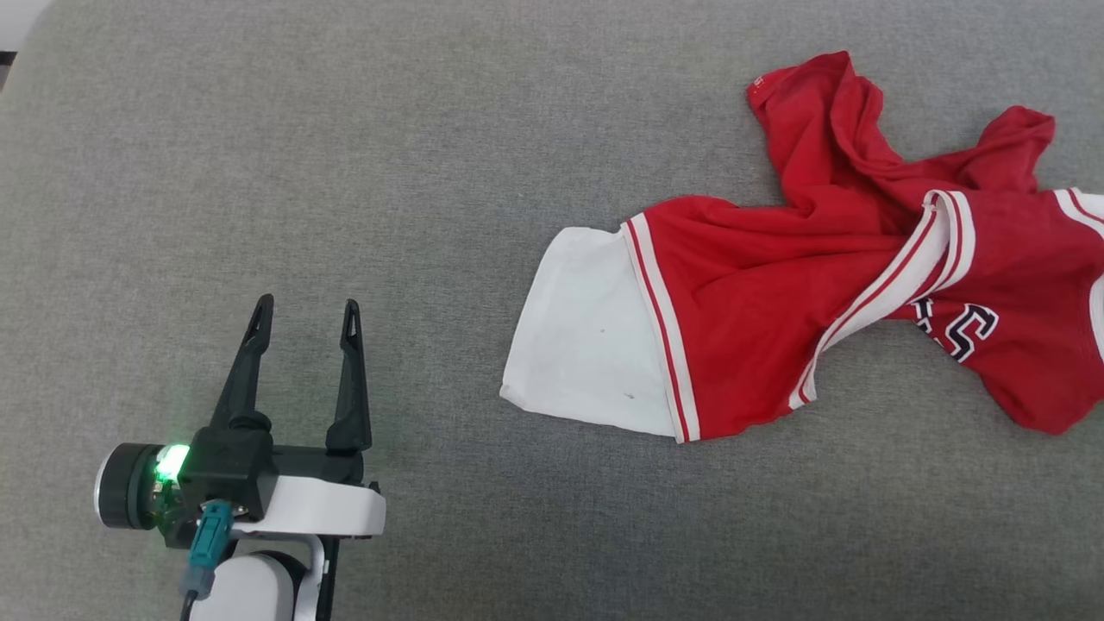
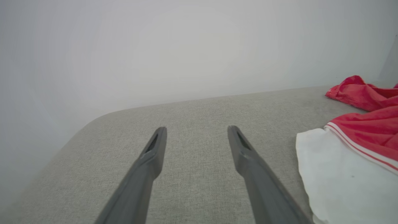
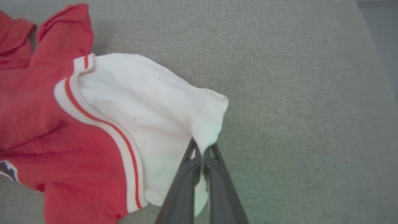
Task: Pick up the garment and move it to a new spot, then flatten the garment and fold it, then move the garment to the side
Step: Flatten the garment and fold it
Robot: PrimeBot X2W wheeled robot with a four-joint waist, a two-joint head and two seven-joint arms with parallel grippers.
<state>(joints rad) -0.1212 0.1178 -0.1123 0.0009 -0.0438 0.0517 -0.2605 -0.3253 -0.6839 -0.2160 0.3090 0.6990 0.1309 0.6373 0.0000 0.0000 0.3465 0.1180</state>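
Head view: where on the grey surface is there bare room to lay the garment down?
Bare: the wide grey surface from the open left pincer across to the white sleeve end. Crowded: the right side, where the garment lies bunched, the right pincer shut on its white cloth.

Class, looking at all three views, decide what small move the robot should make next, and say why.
Probably raise the right hand a little: it is shut on the white sleeve end of the garment, which lies crumpled on the grey surface, so lifting would start the carry. The left hand is open, apart from the garment.
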